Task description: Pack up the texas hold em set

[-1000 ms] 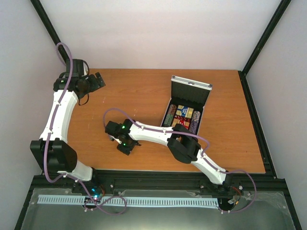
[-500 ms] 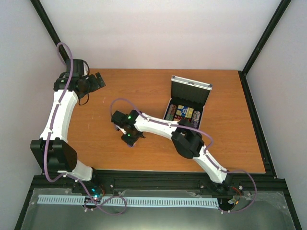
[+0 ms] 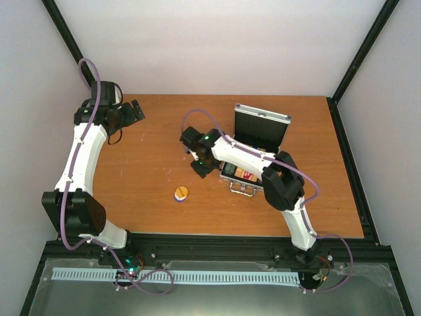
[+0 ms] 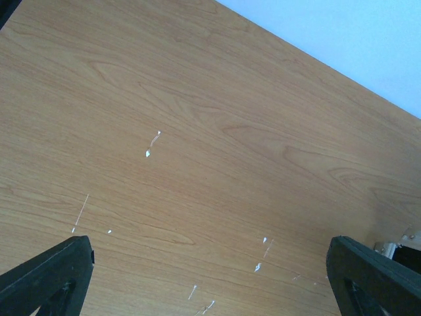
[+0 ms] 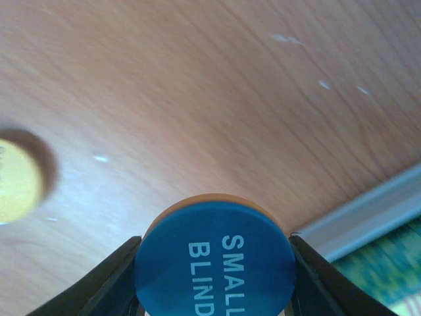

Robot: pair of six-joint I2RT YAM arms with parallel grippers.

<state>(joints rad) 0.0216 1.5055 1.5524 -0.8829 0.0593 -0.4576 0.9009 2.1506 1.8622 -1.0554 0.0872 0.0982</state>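
The silver aluminium case (image 3: 262, 125) stands open right of the table's middle, lid upright, card boxes (image 3: 247, 174) showing inside. My right gripper (image 3: 201, 164) hovers just left of the case and is shut on a round blue disc (image 5: 214, 260) with an orange edge, printed "SMALL BLIND". The case's silver rim (image 5: 368, 210) shows at the lower right of the right wrist view. A second disc, yellow and blue (image 3: 181, 193), lies flat on the table; it also shows blurred in the right wrist view (image 5: 16, 181). My left gripper (image 3: 135, 110) is open and empty at the far left; its wrist view shows mostly bare wood.
The wooden table (image 3: 164, 138) has black frame posts at its back corners and a black rail along the near edge. The case's handle (image 3: 242, 189) faces the near edge. Small white flecks (image 4: 151, 145) mark the wood under the left gripper.
My right gripper has moved up and right, from the table's middle left to beside the case, carrying the blue disc. The yellow and blue disc it covered now lies exposed. The left arm is still.
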